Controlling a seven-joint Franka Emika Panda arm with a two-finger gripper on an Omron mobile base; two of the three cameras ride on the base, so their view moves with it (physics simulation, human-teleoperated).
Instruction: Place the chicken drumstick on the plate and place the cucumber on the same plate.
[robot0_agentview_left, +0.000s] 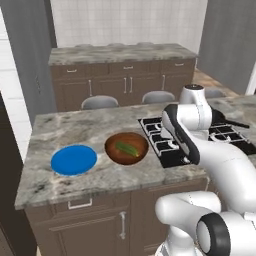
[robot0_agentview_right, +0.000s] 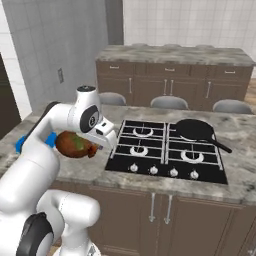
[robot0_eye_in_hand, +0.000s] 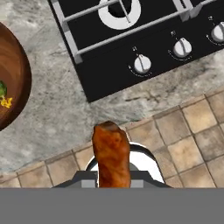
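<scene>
The reddish-brown chicken drumstick (robot0_eye_in_hand: 111, 155) stands up between the fingers of my gripper (robot0_eye_in_hand: 111, 180), which is shut on it. It hangs over the counter's front edge, between the wooden bowl (robot0_agentview_left: 126, 148) and the stove (robot0_eye_in_hand: 131, 52). The green cucumber (robot0_agentview_left: 127, 148) lies inside that bowl; a bit of it shows at the left edge of the hand view (robot0_eye_in_hand: 2, 89). The bright-blue plate (robot0_agentview_left: 74, 160) sits flat on the counter just left of the bowl, with nothing on it. My arm hides the hand in the left base view.
A black stove (robot0_agentview_right: 167, 150) with knobs along its front fills the counter right of the bowl, with a black pan (robot0_agentview_right: 196, 131) on a rear burner. Grey stools (robot0_agentview_left: 100, 102) stand behind the counter. Tiled floor (robot0_eye_in_hand: 192, 131) lies below the counter edge.
</scene>
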